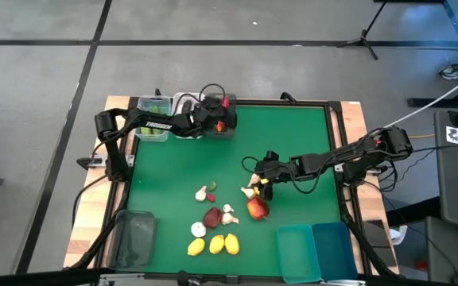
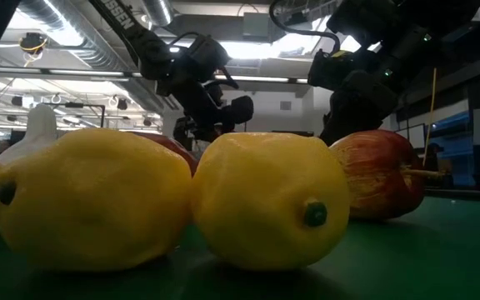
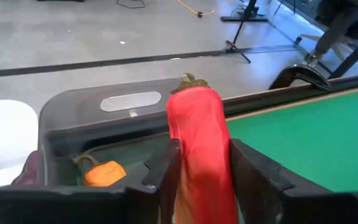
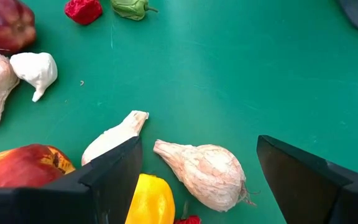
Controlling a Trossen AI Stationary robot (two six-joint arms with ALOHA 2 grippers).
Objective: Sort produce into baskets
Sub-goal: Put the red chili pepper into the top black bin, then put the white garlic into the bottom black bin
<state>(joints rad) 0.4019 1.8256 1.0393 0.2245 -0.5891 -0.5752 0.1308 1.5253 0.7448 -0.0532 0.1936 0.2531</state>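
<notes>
In the high view, the left claw [image 1: 223, 119] sat over the grey bin [image 1: 221, 129] at top centre, the right claw [image 1: 259, 185] mid-frame over produce. The left wrist view showed a red chili [image 3: 199, 149] clamped upright above an orange pepper. The right wrist view showed wide fingers above a garlic bulb [image 4: 204, 173].

Chili [image 3: 197, 143] above the grey bin [image 3: 73, 124], orange pepper inside; lemons [image 1: 213, 245] at the near edge.

A lab or industrial hall is indicated: a polished concrete floor [image 1: 213, 24] marked with dark lines, exposed ceiling ducts [image 2: 65, 37], strip lights, and a tripod stand [image 1: 366, 36].
</notes>
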